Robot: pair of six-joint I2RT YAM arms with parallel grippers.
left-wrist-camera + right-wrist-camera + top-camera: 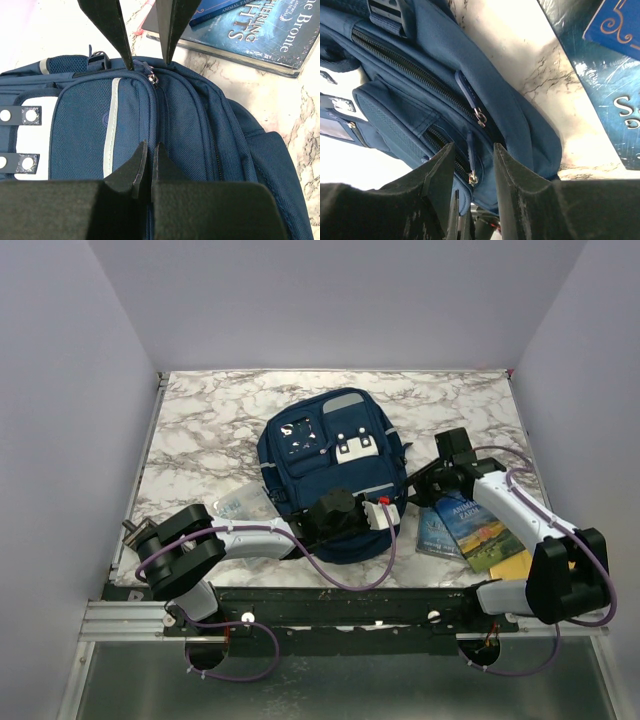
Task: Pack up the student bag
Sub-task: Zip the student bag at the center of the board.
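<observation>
The navy student bag (330, 455) lies flat in the middle of the marble table, front pockets up. My left gripper (385, 510) rests on its near right corner, jaws shut (149, 146) with the tips against the blue fabric (190, 125); whether they pinch any fabric is hidden. At the bag's right side my right gripper (415, 483) is open. Its fingers (473, 146) stand on either side of a blue zipper pull (470, 150) without touching it. A second zipper pull (479, 116) lies just beyond. The left wrist view shows the right gripper (148, 64) above that zipper (152, 77).
Several books (470, 525) lie stacked right of the bag, beside the right arm, and show in both wrist views (250, 25) (605, 75). A small clear plastic box (240, 505) sits at the bag's near left. Grey walls enclose the table on three sides.
</observation>
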